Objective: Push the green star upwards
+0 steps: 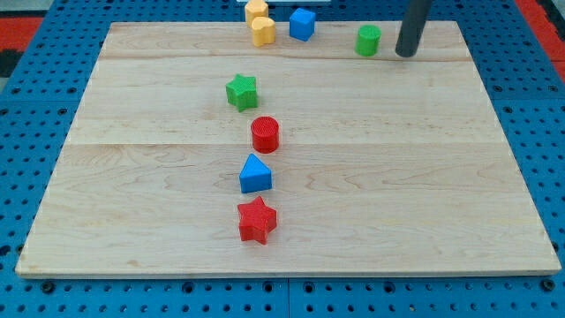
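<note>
Up at the upper right of the frame, my tip is resting on the pale wooden board; being a bare dark rod, it has no jaws to open or close and is holding nothing. It is sitting just right of a small green cylinder block, a narrow gap between them.

Well apart from it, the green star-shaped block is lying flat in the upper middle-left of the board, touching nothing. Its arms are spreading evenly, so no long axis shows.

Below the star, a red cylinder, a blue triangular block and a red star are trailing down toward the bottom. Along the top edge, two yellow blocks are sitting beside a blue cube.
</note>
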Tool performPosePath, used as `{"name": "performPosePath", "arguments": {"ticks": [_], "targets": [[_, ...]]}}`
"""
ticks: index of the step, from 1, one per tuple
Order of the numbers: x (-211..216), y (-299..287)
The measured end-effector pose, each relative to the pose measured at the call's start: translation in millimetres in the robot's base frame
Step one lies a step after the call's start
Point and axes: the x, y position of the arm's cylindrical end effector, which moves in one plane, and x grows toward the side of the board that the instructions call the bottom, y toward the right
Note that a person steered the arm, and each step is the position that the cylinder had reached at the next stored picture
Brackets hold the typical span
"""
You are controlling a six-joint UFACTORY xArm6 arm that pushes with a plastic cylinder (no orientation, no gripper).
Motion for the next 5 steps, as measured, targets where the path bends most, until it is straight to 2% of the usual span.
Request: {"name": "performPosePath", "arguments": {"ticks": [2, 4, 5], "targets": [[-15, -98], [-6, -134], [57, -116]]}}
